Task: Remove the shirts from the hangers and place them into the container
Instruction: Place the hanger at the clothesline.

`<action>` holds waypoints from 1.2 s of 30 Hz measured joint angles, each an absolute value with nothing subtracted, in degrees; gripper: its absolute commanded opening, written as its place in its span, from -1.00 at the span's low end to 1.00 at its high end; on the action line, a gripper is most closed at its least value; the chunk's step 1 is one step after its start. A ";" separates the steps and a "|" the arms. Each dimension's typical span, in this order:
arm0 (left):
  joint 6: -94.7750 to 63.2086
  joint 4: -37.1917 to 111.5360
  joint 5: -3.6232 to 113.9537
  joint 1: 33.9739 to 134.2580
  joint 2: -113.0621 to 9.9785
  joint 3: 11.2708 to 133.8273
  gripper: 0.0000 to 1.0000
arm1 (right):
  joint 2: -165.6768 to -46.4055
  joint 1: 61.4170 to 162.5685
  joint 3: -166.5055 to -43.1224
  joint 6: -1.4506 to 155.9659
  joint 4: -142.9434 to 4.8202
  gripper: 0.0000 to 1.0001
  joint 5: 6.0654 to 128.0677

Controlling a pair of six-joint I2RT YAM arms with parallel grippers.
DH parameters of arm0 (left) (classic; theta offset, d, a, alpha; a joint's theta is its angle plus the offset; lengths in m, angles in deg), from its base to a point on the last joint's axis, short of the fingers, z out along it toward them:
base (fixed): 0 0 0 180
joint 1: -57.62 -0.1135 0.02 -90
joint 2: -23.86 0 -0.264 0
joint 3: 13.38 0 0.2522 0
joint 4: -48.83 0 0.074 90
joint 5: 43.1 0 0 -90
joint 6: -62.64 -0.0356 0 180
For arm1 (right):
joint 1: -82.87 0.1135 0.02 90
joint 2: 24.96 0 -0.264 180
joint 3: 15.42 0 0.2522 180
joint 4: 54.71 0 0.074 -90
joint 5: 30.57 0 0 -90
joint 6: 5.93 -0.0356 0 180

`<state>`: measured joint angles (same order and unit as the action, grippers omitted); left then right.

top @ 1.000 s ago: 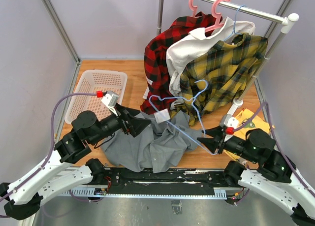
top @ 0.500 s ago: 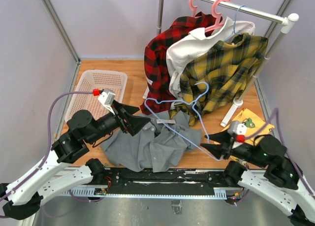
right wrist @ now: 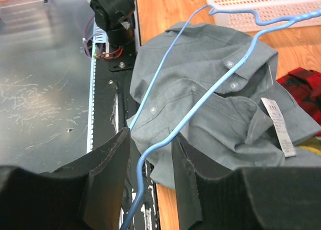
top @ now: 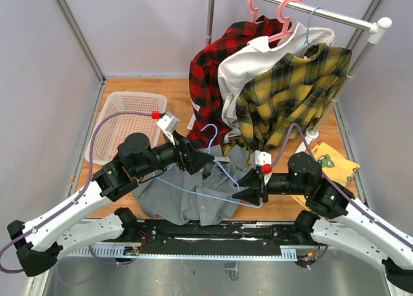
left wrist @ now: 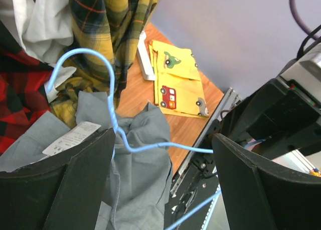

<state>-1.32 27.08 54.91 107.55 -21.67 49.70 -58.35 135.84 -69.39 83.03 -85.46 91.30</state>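
A plain grey shirt lies crumpled on the table's near side. A light-blue hanger is held in the air above it, hook pointing away. My right gripper is shut on the hanger's right corner, one wire between its fingers, the other passing outside them. My left gripper stands wide open around the hanger's neck without touching it. Red plaid, white and yellow plaid shirts hang on the rail. The white container sits at the far left.
Two pink hangers and a blue one hook over the rail, whose post foot stands at the right. A yellow patched cloth lies beside it. Purple cables loop over both arms.
My right gripper has swung left toward the centre with the hanger's corner, and the hanger has moved left with it, still held above the grey shirt. My left gripper has moved right, around the hanger's neck.
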 measured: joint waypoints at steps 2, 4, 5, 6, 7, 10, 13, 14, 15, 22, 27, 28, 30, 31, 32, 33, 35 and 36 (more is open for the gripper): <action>-1.34 27.65 54.98 107.55 -22.75 49.20 0.61 | -59.29 135.84 -69.39 83.06 -84.19 -0.99 92.97; -1.41 27.71 54.61 107.55 -24.08 49.13 0.52 | -60.12 135.84 -69.36 83.03 -83.21 -0.99 94.47; -1.45 27.69 54.22 107.55 -24.71 49.13 0.45 | -60.36 135.84 -69.32 83.03 -82.79 -0.99 95.13; -1.60 27.67 53.73 107.55 -25.35 49.13 0.31 | -60.51 135.84 -69.10 83.01 -82.14 -0.99 95.72; -1.67 27.67 53.30 107.55 -25.81 49.13 0.20 | -60.58 135.84 -68.86 83.01 -81.55 -0.99 96.37; -2.00 27.21 52.03 107.55 -26.79 49.13 0.08 | -60.84 135.84 -68.60 82.99 -80.65 -0.99 97.42; -2.54 25.90 51.00 107.55 -27.16 49.13 -0.07 | -61.06 135.84 -68.51 83.01 -80.28 -0.99 97.95; -2.52 25.48 50.65 107.55 -27.16 49.13 -0.05 | -61.01 135.84 -68.42 83.03 -80.26 -0.99 98.04; -2.65 25.20 50.15 107.55 -27.14 49.13 -0.01 | -61.01 135.84 -68.34 83.03 -80.24 -0.99 98.23; -2.72 22.40 45.54 107.55 -25.54 49.11 0.08 | -61.32 135.84 -68.07 83.23 -80.17 -0.99 98.52; -2.78 20.74 42.89 107.55 -24.34 49.20 0.09 | -61.41 135.84 -68.07 83.76 -80.30 -0.99 97.51; -2.83 20.54 42.52 107.55 -24.34 49.20 0.09 | -61.45 135.84 -68.07 83.82 -80.30 -0.99 97.47; -2.85 19.98 42.24 107.55 -24.56 49.20 0.09 | -61.52 135.84 -68.07 83.93 -80.30 -0.99 97.51; -2.85 19.89 42.28 107.55 -24.84 49.20 0.09 | -61.58 135.84 -68.07 83.93 -80.30 -0.99 97.58; -2.87 19.89 42.48 107.55 -25.37 49.22 0.08 | -61.63 135.84 -68.07 83.93 -80.30 -0.99 97.66; -2.87 19.91 42.57 107.55 -25.76 49.22 0.05 | -61.60 135.84 -68.07 83.93 -80.30 -0.99 97.80; -2.85 19.93 43.00 107.55 -27.14 49.24 0.03 | -61.49 135.84 -68.05 83.93 -80.28 -0.99 98.06; -2.83 19.93 43.11 107.55 -27.86 49.24 0.01 | -61.38 135.84 -68.05 83.93 -80.28 -0.99 98.25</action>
